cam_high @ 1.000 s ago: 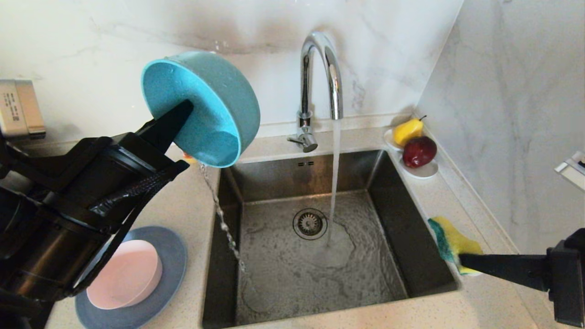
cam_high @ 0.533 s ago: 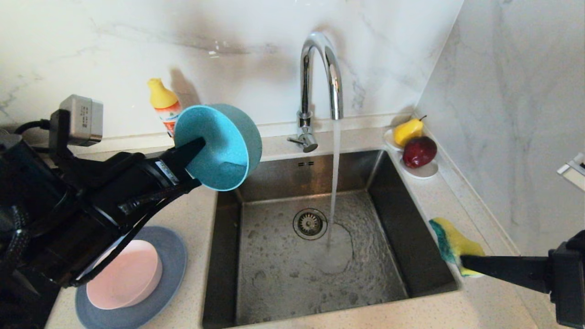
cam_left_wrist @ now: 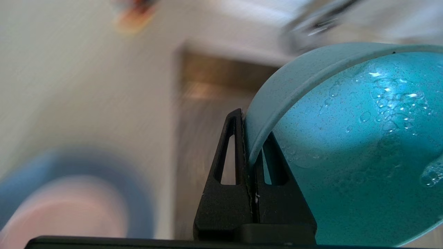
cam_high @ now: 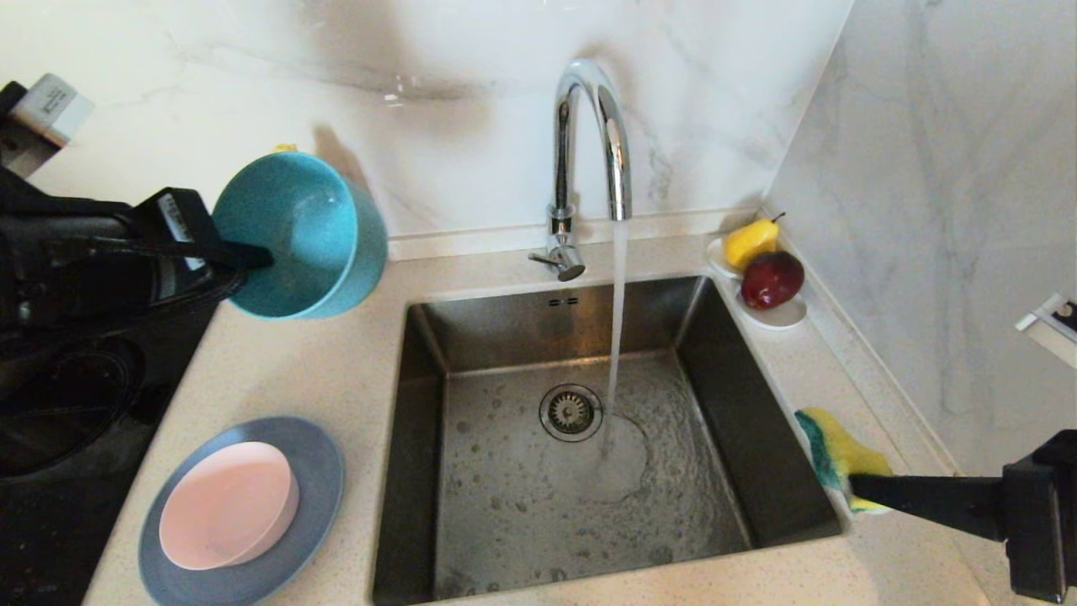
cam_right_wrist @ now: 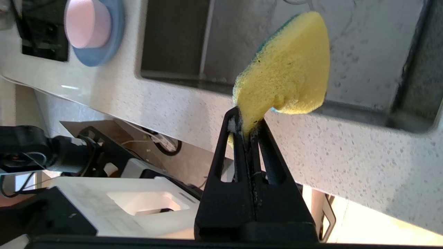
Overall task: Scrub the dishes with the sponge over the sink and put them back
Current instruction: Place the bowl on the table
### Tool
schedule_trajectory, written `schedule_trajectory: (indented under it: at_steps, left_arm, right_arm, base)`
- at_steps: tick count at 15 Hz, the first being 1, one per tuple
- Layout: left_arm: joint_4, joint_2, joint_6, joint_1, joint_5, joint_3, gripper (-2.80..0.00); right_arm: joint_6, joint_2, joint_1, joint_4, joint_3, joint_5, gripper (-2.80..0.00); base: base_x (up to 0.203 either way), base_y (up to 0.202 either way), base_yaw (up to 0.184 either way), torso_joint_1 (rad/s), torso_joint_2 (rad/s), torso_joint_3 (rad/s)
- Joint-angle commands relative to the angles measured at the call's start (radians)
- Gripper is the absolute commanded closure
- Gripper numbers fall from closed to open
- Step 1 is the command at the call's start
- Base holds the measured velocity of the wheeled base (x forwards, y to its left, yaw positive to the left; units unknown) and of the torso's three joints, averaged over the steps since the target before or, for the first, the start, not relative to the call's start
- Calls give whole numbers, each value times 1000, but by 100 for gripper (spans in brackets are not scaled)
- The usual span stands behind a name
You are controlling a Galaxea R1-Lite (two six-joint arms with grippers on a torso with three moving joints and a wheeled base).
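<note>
The small teal bowl (cam_high: 299, 236) hangs tilted above the counter, left of the sink (cam_high: 505, 324), its wet inside facing me. My left gripper (cam_high: 252, 257) is shut on its rim; in the left wrist view one finger sits inside the bowl (cam_left_wrist: 346, 155) and one outside, at the left gripper (cam_left_wrist: 251, 131). The grey-blue plate (cam_high: 315, 471) lies at the front left with the pink bowl (cam_high: 227, 505) on it. Over the sink's right edge, my right gripper (cam_high: 854, 486) is shut on the yellow sponge (cam_high: 841, 450), which the right wrist view shows as a sponge (cam_right_wrist: 287, 69) pinched at one end by the right gripper (cam_right_wrist: 247, 121).
The chrome faucet (cam_high: 589, 126) runs a stream onto the basin floor beside the drain strainer (cam_high: 570, 411). A white dish (cam_high: 778, 316) with a pear and an apple stands at the sink's back right corner. A black cooktop (cam_high: 50, 471) fills the left.
My left arm swung the teal bowl left, off the sink's corner, and rolled it from tipped and pouring to nearly upright. The trickle has stopped. The right arm and sponge held still.
</note>
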Motion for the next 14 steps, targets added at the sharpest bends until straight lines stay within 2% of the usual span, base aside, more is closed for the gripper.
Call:
schedule_trajectory:
  at_steps: [1, 3, 6, 9, 11, 14]
  left_arm:
    - [310, -34, -83, 123, 5, -99, 0]
    - [330, -30, -118, 251, 5, -110, 0]
    - [329, 33, -166, 489, -18, -122, 0]
    - [311, 162, -223, 697, -119, -130, 0]
    - [273, 263, -248, 786, -156, -131, 0]
    - [183, 401, -290, 867, -172, -135, 0]
  right_arm:
    - [3, 2, -2, 3, 15, 1, 0]
    - [1, 9, -2, 0, 24, 3, 0]
    - [-2, 26, -2, -12, 27, 9, 0]
    - [-3, 31, 0, -47, 50, 16, 0]
    - [-5, 36, 0, -50, 54, 23, 0]
    - [-5, 42, 0, -50, 55, 23, 0]
  base:
    - [0, 0, 0, 0, 0, 0]
    - [0, 0, 0, 0, 0, 0]
    - [0, 0, 0, 0, 0, 0]
    - [0, 0, 0, 0, 0, 0]
    - [0, 0, 0, 0, 0, 0]
    - [0, 0, 0, 0, 0, 0]
